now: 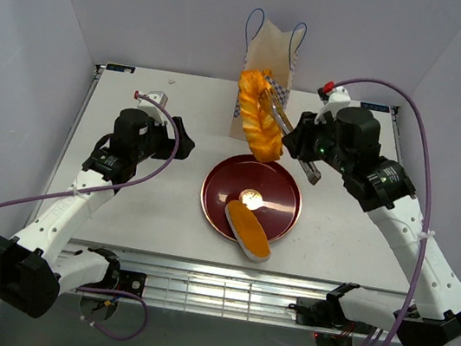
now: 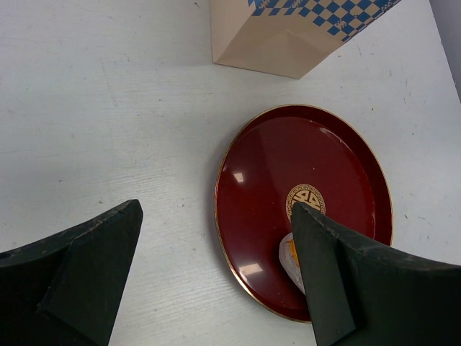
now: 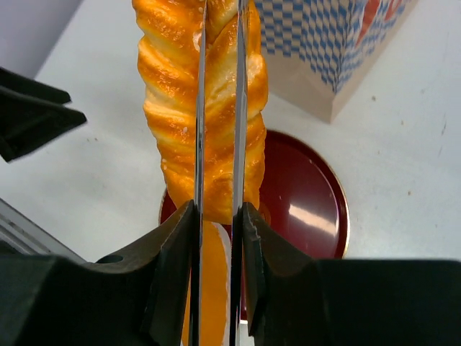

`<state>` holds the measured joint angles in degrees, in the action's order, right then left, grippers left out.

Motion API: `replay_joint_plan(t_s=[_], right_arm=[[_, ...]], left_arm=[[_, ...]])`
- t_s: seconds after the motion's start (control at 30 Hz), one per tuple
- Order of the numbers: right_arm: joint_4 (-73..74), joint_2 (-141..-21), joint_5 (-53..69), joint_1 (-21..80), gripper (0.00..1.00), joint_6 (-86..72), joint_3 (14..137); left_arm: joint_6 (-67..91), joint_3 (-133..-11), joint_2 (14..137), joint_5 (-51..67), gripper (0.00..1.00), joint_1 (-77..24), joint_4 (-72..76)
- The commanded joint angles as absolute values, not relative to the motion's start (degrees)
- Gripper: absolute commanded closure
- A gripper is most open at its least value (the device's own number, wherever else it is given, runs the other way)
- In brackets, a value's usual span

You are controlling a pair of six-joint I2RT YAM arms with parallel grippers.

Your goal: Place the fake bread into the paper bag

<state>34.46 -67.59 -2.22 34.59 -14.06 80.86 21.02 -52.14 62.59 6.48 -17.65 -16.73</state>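
Over the far rim of the plate (image 1: 283, 199), the right gripper (image 3: 218, 220) hung in mid-air. Right arm came up from its base at the near right, elbow out to the right, wrist turned toward the centre. Its fingers (image 3: 173, 245) were pressed in on the two metal arms of the tongs (image 1: 275, 112), and the tongs pinched the braided loaf (image 1: 256, 120) between them. Loaf was off the worktop (image 1: 164, 206), just in front of the paper bag (image 1: 272, 48), not inside it.

Left arm reached up from the near left, bent at the elbow, wrist aimed right toward the plate. Left gripper (image 2: 216, 209) hovered well above the worktop just left of the plate, with its fingers (image 2: 94, 252) spread wide and nothing between them.

Counts: two bread pieces, one plate, one bag, one pair of tongs. Bread = one braided loaf in the tongs plus one oval roll (image 1: 248, 230) lying on the plate.

Loaf's long axis ran along the tongs, straight out from the right wrist camera. From the top camera it ran roughly near to far, with the far end by the bag's checkered front and the near end over the plate's far rim. How steeply it tilted, cannot tell. The roll lay flat at the plate's near rim, long axis diagonal, near end poking past the rim toward the right. The bag stood upright at the far edge of the worktop, mouth up, handles raised.
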Motion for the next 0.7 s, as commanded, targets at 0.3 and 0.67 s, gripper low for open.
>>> replay_joint_plan(t_s=[0.3, 0.67], right_arm=[[24.88, -71.63, -2.10, 34.80, 0.76, -12.83, 93.69], [18.20, -79.79, -7.65, 34.37, 0.73, -11.87, 103.35]], left_arm=[[21.18, -53.96, 62.23, 6.86, 0.05, -17.67, -16.44], [21.27, -53.88, 63.10, 7.03, 0.05, -17.75, -16.35]])
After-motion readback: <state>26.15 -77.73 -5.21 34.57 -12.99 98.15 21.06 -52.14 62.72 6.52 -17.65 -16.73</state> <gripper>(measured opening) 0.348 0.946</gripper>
